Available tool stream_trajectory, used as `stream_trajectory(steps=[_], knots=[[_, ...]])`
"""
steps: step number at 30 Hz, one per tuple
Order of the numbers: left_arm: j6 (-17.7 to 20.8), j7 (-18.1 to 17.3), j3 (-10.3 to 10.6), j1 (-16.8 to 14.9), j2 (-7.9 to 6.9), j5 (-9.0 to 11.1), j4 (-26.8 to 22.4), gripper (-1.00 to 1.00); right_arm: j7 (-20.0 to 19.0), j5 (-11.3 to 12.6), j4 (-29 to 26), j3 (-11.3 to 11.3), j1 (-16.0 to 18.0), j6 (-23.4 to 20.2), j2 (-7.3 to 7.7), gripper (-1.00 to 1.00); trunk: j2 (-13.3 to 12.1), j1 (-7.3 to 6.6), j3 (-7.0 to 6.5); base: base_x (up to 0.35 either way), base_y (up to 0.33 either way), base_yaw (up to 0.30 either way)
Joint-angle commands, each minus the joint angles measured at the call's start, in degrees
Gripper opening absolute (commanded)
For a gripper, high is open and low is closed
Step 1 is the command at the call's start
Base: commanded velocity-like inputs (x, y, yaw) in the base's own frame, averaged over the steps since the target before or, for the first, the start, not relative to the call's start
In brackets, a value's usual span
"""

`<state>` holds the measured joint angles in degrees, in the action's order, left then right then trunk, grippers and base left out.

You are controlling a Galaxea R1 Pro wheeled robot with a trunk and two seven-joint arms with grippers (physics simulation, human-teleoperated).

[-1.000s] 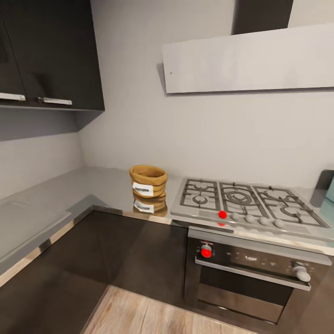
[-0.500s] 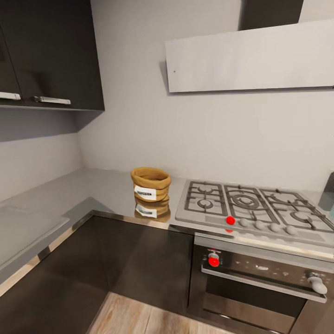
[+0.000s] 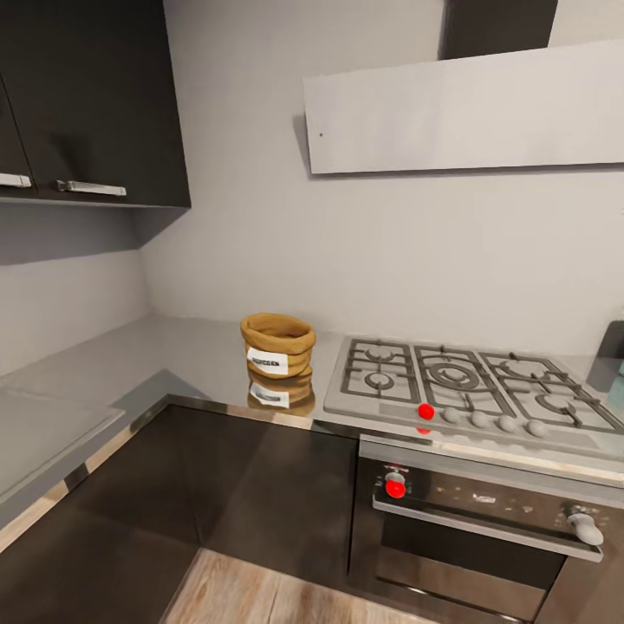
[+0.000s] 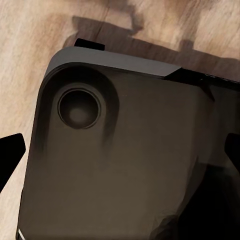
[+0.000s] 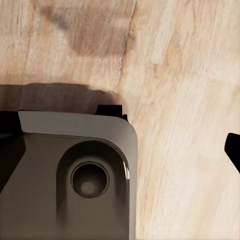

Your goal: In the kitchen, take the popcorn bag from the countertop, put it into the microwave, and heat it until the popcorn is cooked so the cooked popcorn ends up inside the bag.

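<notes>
Floorboards (image 3: pixel 260 598) of pale wood lie nearest in the head view, and both wrist views look down on the same planks past rounded dark corners of the robot's own base (image 4: pixel 125 160). The left hand (image 4: pixel 120 152) shows just two black fingertips (image 4: pixel 10 152) at opposite edges of its picture, set wide apart with nothing between them. Of the right hand, two fingertips peek in at opposite edges, so it is spread as well.

Beyond the floor stand dark brown cabinet fronts (image 3: pixel 260 485) and a built-in oven (image 3: pixel 485 529) with a bar handle and a red knob. Over them runs the grey metal tabletop (image 3: pixel 173 364), turning a corner. The popcorn bag (image 3: pixel 277 344) sits upright on it, just beside the gas hob (image 3: pixel 459 386), its white label facing forward and its rolled rim open upward; the contents cannot be made out. A mirror image of it shows in the metal. Farthest are the grey wall, a dark upper cabinet (image 3: pixel 95 104) and the white slanted hood (image 3: pixel 468 108).
</notes>
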<state>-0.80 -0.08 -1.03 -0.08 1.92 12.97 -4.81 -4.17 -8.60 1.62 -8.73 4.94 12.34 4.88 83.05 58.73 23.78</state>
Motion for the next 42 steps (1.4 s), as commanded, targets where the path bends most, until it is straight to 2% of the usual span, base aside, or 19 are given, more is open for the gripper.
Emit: stream_trajectory(steps=[1, 14, 17, 18, 21, 31, 42], knots=[[-0.08, -0.01, -0.09, -0.01, 0.01, 0.30, -0.02, 1.00, -0.13, -0.54, 0.16, -0.50, 0.07, 0.32, 0.04, 1.00, 0.03, 0.00, 0.06, 0.000, 0.000, 0.000], [-0.14, 0.21, -0.11, -0.01, 0.01, 0.30, -0.02, 1.00, -0.17, -0.85, 0.05, -0.19, 0.07, 0.18, 0.38, 1.00, 0.03, 0.00, 0.06, 0.000, 0.000, 0.000], [-0.16, 0.46, -0.11, -0.01, 0.01, 0.30, -0.02, 1.00, -0.36, -2.46, -0.50, -0.31, 0.07, 0.09, 0.57, 1.00, 0.03, 0.00, 0.06, 0.000, 0.000, 0.000], [-0.17, 0.52, -0.11, -0.01, 0.01, 0.33, -0.02, 1.00, -0.35, -3.80, -0.69, -0.37, 0.07, 0.06, 0.62, 1.00, 0.03, 0.00, 0.06, 0.000, 0.000, 0.000], [-0.17, 0.52, -0.11, -0.01, 0.01, 0.31, -0.02, 1.00, -0.21, -5.05, -0.80, -0.44, 0.07, 0.01, 0.41, 1.00, 0.03, 0.00, 0.06, -0.002, 0.000, 0.000], [-0.17, 0.52, -0.11, -0.01, 0.01, 0.30, -0.02, 1.00, -0.41, -5.06, -0.75, -0.39, 0.07, -0.12, 0.14, 1.00, 0.03, 0.00, 0.06, -0.228, 0.000, 0.000], [-0.17, 0.52, -0.11, -0.01, 0.01, 0.30, -0.02, 1.00, -0.14, -5.01, -0.74, -0.36, 0.07, -0.12, 0.13, 1.00, 0.03, 0.00, 0.06, -0.017, 0.000, 0.094]])
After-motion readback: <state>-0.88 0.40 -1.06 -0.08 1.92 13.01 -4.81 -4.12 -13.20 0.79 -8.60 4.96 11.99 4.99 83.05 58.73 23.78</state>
